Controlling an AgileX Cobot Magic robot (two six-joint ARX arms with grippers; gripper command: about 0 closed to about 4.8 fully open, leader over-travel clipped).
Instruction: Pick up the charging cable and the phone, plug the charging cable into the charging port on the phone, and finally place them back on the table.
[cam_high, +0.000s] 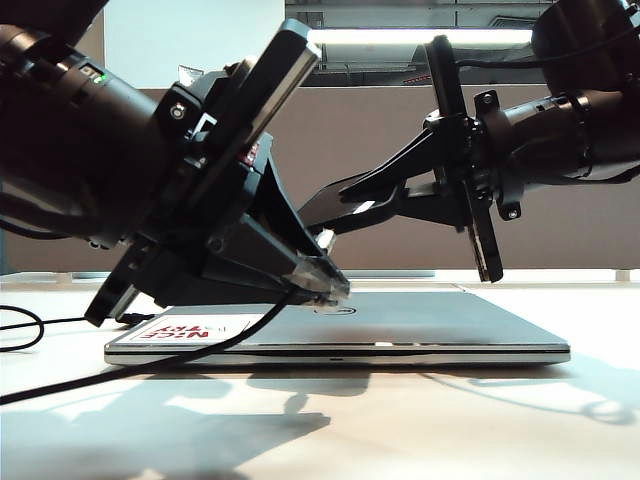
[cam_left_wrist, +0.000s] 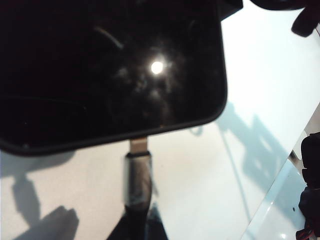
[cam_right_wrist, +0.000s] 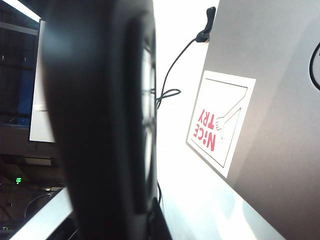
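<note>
Left gripper: comes in from ten o'clock in the exterior view and points down toward four o'clock. Its jaws are pinched narrow on the plug end of the charging cable, just above the laptop.
Right gripper: reaches in from three o'clock toward nine. It is closed narrow above the left gripper and grips the phone, though the exterior view does not show that grip clearly.
Plug: seen from the left wrist, its silvery tip meets the phone's short edge. I cannot tell how deep it sits in the charging port.
Phone: off the desk, glossy black face toward the left wrist camera.
Cable: the cord trails from the left gripper toward eight o'clock, across the laptop's corner and onto the desk.
Laptop: closed and flat on the desk, with a red-lettered sticker at its seven o'clock corner.
Divider panel: at twelve o'clock, along the desk's back edge.
</note>
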